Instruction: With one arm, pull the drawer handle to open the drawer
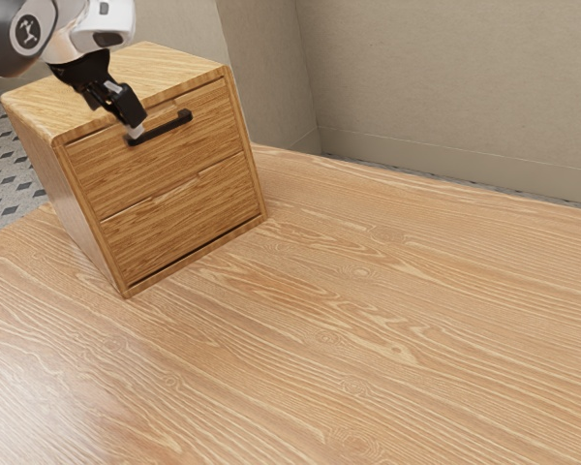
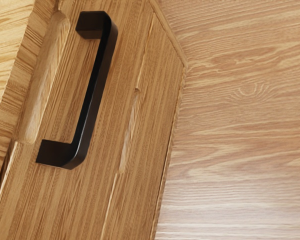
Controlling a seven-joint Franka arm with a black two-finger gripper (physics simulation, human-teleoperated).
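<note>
Up at the top drawer of the light wooden two-drawer cabinet [image 1: 174,194] on the tabletop [image 1: 387,320], the black tool [image 1: 134,130] sat at one end of the black bar handle [image 1: 165,125]. Clamped or apart, I couldn't tell. The drawer looked shut, so this was the grasp stage. Next up, I reckoned: a secure hold, then a straight pull outward.

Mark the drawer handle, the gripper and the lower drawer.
drawer handle [image 2: 96,85]: wrist view, middle of the black bar.
gripper [image 1: 135,130]: exterior view, its tip by the handle.
lower drawer [image 1: 184,221]: exterior view, centre of its front.
</note>
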